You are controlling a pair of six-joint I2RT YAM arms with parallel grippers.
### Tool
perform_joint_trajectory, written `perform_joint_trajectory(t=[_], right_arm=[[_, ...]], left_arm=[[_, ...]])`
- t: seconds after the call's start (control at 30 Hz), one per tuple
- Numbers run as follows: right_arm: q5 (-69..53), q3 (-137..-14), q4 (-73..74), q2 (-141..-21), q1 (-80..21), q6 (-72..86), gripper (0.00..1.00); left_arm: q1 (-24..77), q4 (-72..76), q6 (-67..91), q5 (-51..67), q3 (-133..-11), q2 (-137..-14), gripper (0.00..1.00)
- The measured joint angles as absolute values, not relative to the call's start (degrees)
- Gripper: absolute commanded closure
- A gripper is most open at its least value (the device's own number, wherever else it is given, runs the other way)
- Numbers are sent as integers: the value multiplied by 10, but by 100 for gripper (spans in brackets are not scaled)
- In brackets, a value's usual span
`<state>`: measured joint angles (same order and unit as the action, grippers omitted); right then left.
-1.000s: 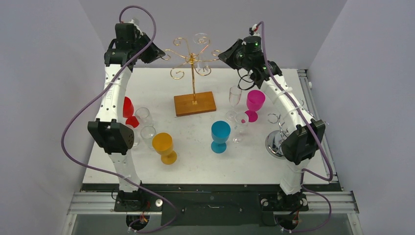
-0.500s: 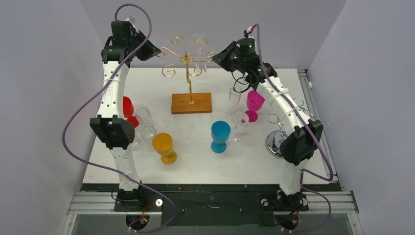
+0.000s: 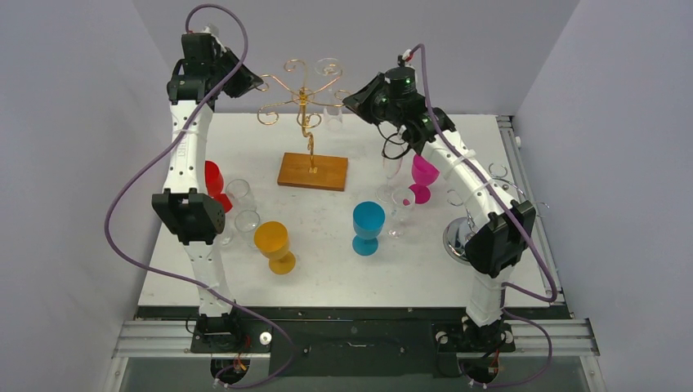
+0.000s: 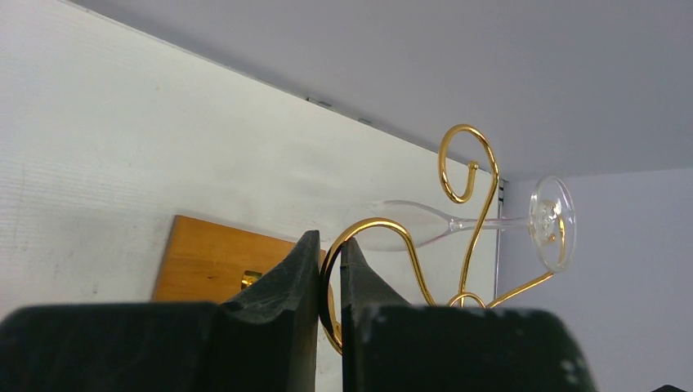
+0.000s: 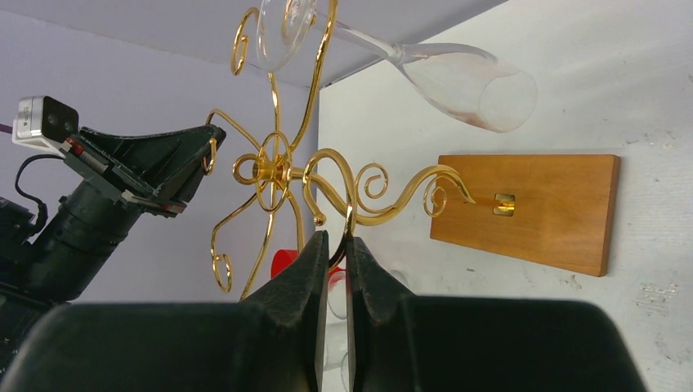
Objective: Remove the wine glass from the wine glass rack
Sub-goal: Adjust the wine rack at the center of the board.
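Left gripper (image 4: 329, 269) and right gripper (image 5: 337, 261) are both pinched tight on thin gold curls of the wine glass rack (image 3: 313, 171), either side of its stem. Neither holds the wine glass (image 5: 462, 82), which hangs by its foot on a far upper arm. Rack looks tilted: more lean or a slipping wire could slide the glass off its hook onto the table (image 3: 327, 273) — likely a break.

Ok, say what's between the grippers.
The top of the wine glass rack, the wine glass hanging from it, plain in the top view. Left gripper and right gripper each pinch a curled arm.
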<state>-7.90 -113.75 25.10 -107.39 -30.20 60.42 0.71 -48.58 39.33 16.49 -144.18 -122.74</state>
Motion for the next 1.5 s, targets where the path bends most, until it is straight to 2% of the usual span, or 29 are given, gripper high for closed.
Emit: perform_joint_trajectory(t=[0.9,1.17,1.5], right_arm=[[-109,-1138,278,-1060,-384,642,100],[-146,-1138,199,-1053,-418,649,100],[-149,-1138,184,-1048,-417,647,100]], left_arm=[[16,-420,395,137,-1454,-1259,100],[76,-372,421,180,-1459,-1251,100],[75,-321,429,200,-1373,-1204,100]])
